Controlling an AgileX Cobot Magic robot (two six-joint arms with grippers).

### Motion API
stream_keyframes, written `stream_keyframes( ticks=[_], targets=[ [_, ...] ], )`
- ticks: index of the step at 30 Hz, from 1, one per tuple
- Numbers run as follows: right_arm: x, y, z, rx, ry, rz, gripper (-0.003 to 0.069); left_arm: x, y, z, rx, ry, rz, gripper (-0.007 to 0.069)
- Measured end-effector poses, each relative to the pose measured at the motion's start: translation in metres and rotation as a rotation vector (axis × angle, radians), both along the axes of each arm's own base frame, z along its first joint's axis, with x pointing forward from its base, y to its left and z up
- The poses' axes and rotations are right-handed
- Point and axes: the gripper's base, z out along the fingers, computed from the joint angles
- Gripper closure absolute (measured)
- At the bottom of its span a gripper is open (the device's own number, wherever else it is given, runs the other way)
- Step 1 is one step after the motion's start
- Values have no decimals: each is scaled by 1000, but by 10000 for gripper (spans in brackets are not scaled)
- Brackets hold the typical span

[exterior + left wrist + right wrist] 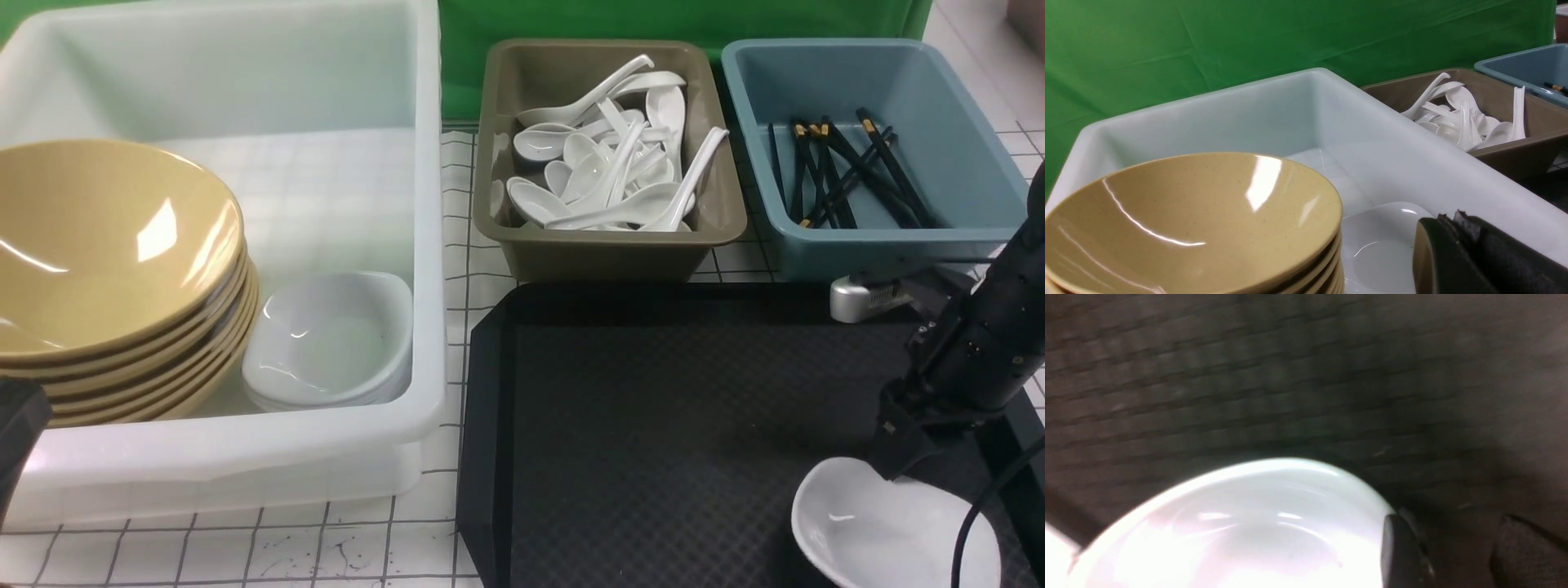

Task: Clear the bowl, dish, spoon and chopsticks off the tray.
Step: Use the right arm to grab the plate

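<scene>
Seeing dish (890, 531) flat at near right corner of tray (653, 408). Got right fingers (1400, 555) part open at its far rim, one at the edge, nothing clamped. Got left fingers (1437, 253) pressed together, empty, by white tub (429, 245) left of tray.

Green, seemingly fabric backdrop (1167, 49); gridded tabletop (245, 555)

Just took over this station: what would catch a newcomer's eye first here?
The stack of yellow bowls filling the left of the white tub, with white dishes beside it. On the black tray, a lone white dish sits at the near right corner, with the right gripper open at its rim.
</scene>
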Motion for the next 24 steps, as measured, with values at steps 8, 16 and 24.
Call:
stream_keyframes(
  ticks=[8,16,24],
  targets=[
    [-2,7,6,64,60,-18,270,0,0,0,2,5,-1,638],
    [-22,11,-9,69,144,54,249,0,0,-1,7,9,0,638],
    [-25,25,-10,74,143,102,489,0,0,-1,7,10,0,638]
  ],
)
